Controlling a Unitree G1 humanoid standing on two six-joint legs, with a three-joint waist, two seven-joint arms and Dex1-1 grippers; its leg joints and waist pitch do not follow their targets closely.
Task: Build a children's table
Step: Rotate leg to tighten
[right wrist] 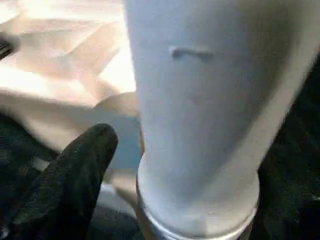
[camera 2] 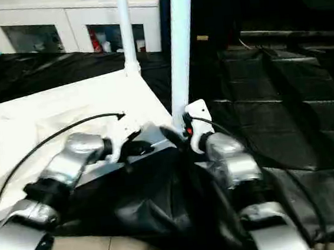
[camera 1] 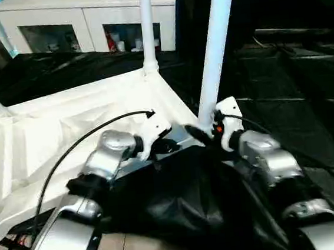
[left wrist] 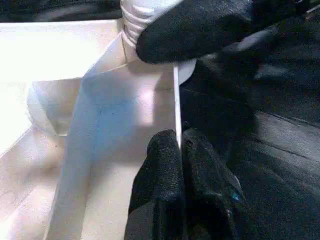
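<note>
Now the left gripper (left wrist: 177, 165) pinches the tabletop (camera 1: 67, 134) rim near its corner; the right gripper (camera 1: 206, 134) gapes beside the near leg (camera 1: 213, 55). Unsupported, that leg could tilt from its socket.

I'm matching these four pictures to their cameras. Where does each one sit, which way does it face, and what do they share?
Left eye, right eye: head, looking down over both silver forearms at the upturned table top.
Left wrist: along the shut left gripper at the top's rim.
Right wrist: right gripper's finger beside the near leg.
Shared: that leg.
</note>
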